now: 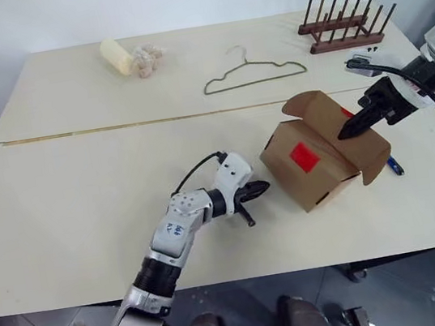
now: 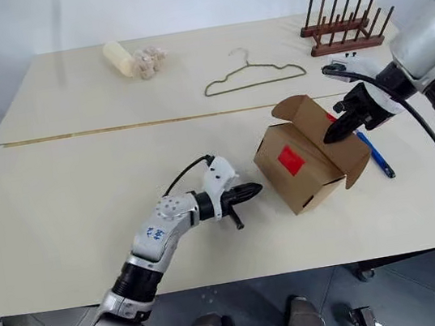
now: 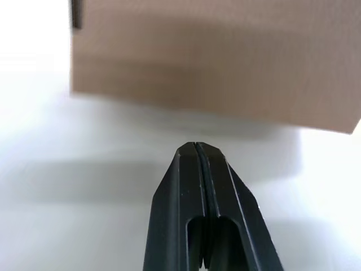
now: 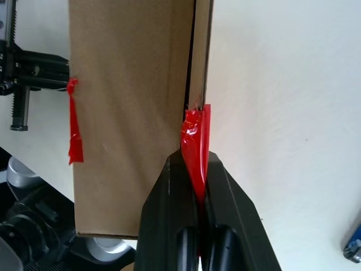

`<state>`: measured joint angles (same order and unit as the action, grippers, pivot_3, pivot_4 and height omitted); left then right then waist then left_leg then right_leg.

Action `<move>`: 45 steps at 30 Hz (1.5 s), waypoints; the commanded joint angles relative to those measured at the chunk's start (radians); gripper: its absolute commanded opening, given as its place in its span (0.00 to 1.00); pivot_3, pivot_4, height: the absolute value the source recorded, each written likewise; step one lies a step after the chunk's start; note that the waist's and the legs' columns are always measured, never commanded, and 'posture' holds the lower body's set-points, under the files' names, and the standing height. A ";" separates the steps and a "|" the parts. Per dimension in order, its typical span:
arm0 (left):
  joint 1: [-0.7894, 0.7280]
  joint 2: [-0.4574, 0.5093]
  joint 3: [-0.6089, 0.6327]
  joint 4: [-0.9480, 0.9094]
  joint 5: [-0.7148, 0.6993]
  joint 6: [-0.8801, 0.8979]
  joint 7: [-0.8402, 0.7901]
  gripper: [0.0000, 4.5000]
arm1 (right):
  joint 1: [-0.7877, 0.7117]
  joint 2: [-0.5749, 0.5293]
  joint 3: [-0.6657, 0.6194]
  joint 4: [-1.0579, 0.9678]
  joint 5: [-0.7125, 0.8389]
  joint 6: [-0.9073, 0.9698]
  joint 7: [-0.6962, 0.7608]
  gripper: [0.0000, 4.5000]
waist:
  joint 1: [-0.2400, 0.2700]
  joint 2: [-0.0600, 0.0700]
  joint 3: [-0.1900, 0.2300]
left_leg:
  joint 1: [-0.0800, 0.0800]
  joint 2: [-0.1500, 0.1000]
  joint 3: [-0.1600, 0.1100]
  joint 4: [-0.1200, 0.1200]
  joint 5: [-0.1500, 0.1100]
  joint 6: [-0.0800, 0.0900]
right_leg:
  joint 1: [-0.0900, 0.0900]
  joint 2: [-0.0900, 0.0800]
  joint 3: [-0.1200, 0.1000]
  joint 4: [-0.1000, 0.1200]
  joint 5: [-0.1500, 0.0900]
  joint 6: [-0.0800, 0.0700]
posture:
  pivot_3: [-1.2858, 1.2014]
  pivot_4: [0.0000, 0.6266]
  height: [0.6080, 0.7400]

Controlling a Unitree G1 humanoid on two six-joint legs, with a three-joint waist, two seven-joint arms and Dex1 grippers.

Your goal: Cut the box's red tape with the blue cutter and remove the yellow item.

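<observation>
My left gripper is closed and empty, level, pointing at the near-left side of the box, just short of it. The brown box sits right of centre, lid flaps raised, a red square on its near face. My right gripper reaches down-left, pinching the red tape at the far flap. The blue cutter lies right; open table left
</observation>
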<state>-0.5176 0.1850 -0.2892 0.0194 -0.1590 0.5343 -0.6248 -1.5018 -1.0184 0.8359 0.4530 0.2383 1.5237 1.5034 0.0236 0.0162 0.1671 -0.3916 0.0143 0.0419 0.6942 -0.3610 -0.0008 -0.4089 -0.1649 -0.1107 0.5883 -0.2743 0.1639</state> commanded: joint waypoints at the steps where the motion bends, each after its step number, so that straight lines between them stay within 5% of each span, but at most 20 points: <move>1: 0.019 0.043 0.027 -0.149 -0.032 0.069 -0.014 0.00 | -0.047 -0.009 -0.027 -0.078 0.036 0.078 -0.052 0.01 | 0.000 0.000 0.000 | 0.000 0.000 0.000 0.000 0.000 0.000 | 0.000 0.000 0.000 0.000 0.000 0.000 | 0.52 0.24 1.00; 9: -0.057 0.114 0.104 -0.393 -0.211 0.263 -0.094 0.00 | 0.002 -0.009 -0.082 -0.237 0.092 0.091 -0.252 0.01 | 0.004 -0.001 0.001 | -0.002 0.000 -0.001 0.003 0.000 0.000 | 0.000 0.000 0.000 0.001 0.000 0.000 | 0.52 0.24 1.00; 23: -0.330 -0.026 -0.039 -0.160 -0.173 0.168 -0.106 0.00 | 0.235 0.003 -0.336 -0.429 0.305 0.091 -0.653 0.01 | -0.001 -0.003 0.002 | 0.000 0.000 0.000 0.004 0.000 0.000 | 0.001 0.000 0.000 0.003 0.000 0.000 | 0.52 0.24 1.00; 39: -0.200 0.081 -0.093 -0.226 -0.151 0.224 -0.151 0.00 | 0.239 0.015 -0.416 -0.386 0.509 0.091 -0.943 0.01 | 0.001 -0.003 0.002 | 0.000 0.000 0.000 0.005 0.000 0.001 | 0.001 0.000 0.001 0.003 0.000 0.000 | 0.52 0.24 1.00; 45: -0.165 0.038 -0.072 -0.156 -0.129 0.193 -0.084 0.00 | 0.205 -0.006 -0.387 -0.376 0.584 0.091 -0.961 0.01 | 0.001 -0.003 0.002 | -0.001 0.000 0.000 0.005 0.000 0.001 | 0.000 0.000 0.001 0.004 0.000 0.000 | 0.52 0.24 1.00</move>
<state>-0.6837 0.2359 -0.3716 -0.1363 -0.2998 0.7538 -0.7238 -1.2616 -0.9976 0.4620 0.0876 0.7908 1.6109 0.5483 0.0243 0.0129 0.1692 -0.3921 0.0145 0.0421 0.6990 -0.3605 0.0001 -0.4085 -0.1649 -0.1100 0.5919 -0.2742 0.1639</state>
